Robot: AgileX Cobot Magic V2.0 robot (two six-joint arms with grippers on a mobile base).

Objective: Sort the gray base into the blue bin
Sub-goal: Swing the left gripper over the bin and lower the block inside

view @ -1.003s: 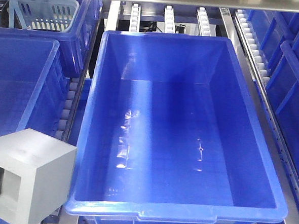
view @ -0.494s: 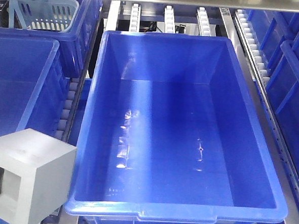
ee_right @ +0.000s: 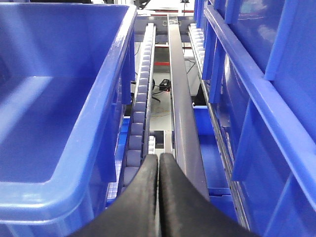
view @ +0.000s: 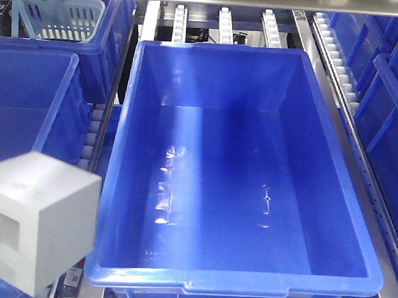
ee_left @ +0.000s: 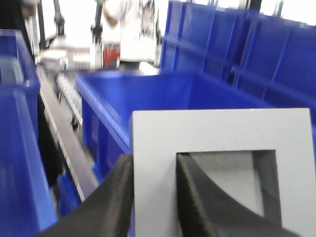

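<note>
Gray base (view: 36,220) pinched by left gripper (ee_left: 153,159), beside blue bin (view: 217,79)

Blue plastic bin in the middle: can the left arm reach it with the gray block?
Probably yes: the left gripper holds the matte gray cube-like base beside the rim of the large bright-blue plastic bin, with nothing between.

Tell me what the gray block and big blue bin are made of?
The gray base is probably matte plastic, perhaps painted: even, dull faces without glare. The blue bin looks like glossy moulded plastic, judging by light streaks on its floor and its smooth rolled rim.
</note>
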